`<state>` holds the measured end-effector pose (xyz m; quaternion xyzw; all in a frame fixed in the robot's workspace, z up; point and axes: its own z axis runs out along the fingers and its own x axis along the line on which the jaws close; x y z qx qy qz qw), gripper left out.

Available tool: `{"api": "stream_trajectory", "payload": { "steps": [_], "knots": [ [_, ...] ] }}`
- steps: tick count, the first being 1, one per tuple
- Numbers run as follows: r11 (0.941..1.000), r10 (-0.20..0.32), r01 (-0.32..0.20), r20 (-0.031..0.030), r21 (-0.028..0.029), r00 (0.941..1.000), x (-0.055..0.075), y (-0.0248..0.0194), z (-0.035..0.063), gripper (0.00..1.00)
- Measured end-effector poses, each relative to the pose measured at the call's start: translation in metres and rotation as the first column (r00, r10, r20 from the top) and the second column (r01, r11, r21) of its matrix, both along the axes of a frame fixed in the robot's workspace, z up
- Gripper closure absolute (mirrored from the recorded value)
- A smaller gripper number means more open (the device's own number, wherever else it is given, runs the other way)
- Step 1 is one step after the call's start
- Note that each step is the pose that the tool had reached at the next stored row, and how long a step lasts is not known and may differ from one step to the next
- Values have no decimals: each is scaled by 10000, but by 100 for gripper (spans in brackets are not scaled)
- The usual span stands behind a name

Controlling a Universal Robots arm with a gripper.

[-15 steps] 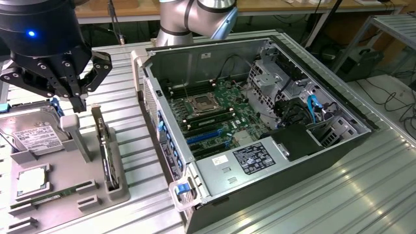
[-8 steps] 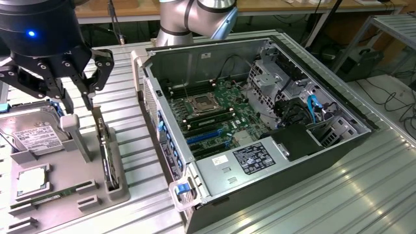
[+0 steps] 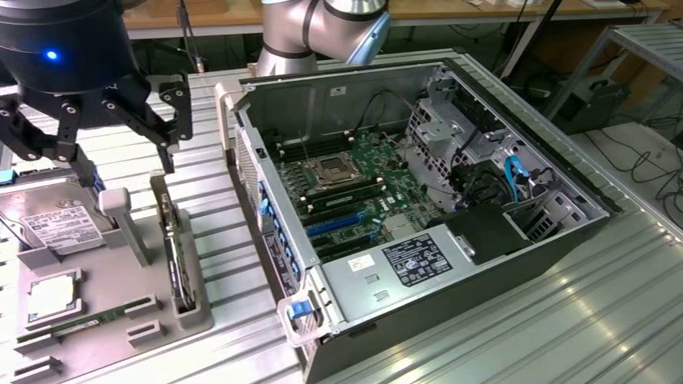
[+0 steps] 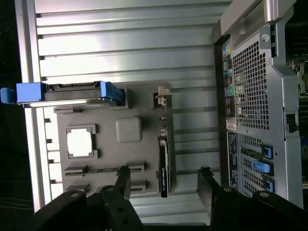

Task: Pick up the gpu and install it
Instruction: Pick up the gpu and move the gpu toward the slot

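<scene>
Currently jaws spread wide, pinching nothing, hovering over the grey holder tray (image 3: 112,276) at the exterior view's left. The gpu (image 3: 173,248) stands on edge in a slot along the tray side nearest the computer case (image 3: 481,304), untouched. From the wrist view it sits between my two jaws, lower than their tips. A hard drive (image 3: 53,226) with a white label rests further toward the exterior view's left on the same tray. The case lies open on the table (image 3: 609,328), motherboard (image 3: 363,188) exposed, gpu not yet installed.
</scene>
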<state>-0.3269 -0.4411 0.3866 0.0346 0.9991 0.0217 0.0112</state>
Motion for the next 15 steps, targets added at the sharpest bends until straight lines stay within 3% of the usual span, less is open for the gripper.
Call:
{"api": "stream_trajectory", "payload": {
  "steps": [3, 4, 5, 8, 15],
  "knots": [
    [10000, 0, 0, -1, -1, 10000, 0, 0, -3, 16],
    [10000, 11, -11, -6, -2, 10000, 0, 0, -10, 16],
    [10000, 32, -32, -20, -1, 10000, 0, -1, -23, 9],
    [10000, 61, -61, -61, -2, 10000, 0, -15, -79, 9],
    [9995, 331, -331, -81, 0, 9994, 3, -15, -215, 9]
  ]
}}
